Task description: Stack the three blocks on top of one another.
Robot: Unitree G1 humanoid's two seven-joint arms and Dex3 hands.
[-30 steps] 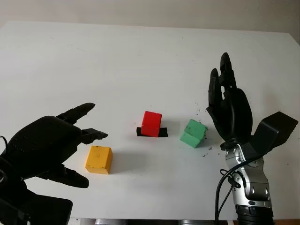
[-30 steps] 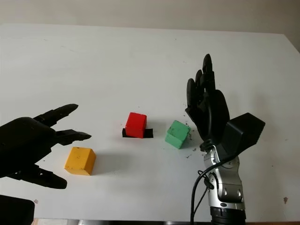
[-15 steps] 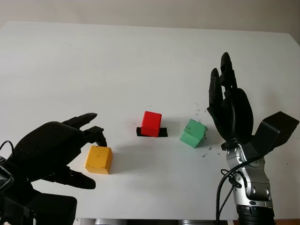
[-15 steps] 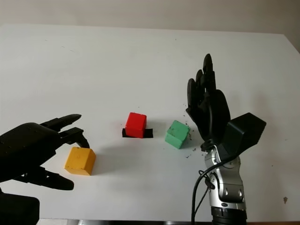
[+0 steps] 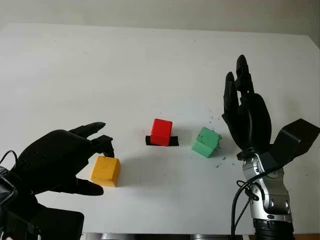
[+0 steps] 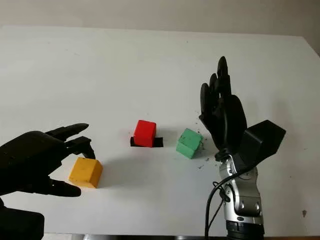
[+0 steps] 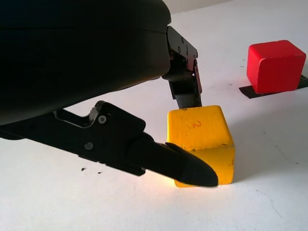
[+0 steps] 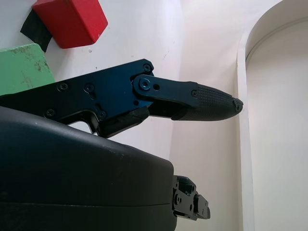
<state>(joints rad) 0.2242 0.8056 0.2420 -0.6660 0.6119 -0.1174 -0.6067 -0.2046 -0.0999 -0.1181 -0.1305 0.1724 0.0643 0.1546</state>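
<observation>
We have our left black three-finger hand point(image 5: 57, 162) low at the bottom left, palm down, fingers point(image 7: 185, 166) half-curled with the yellow block clamped between them. Our right black three-finger hand point(image 5: 245, 117) is raised at the right on its silver forearm point(image 5: 265, 200), palm edge-on, fingers point(image 5: 241, 75) extended upward, holding nothing.

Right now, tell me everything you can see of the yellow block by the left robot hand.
The yellow cube-shaped block looks like painted wood with rounded edges and a small dark mark on its top face. It sits flat on the white table, apart from the red cube and not stacked. The left robot hand brackets it: one finger reaches its far top edge, another crosses its near face. It is not yet lifted.
</observation>
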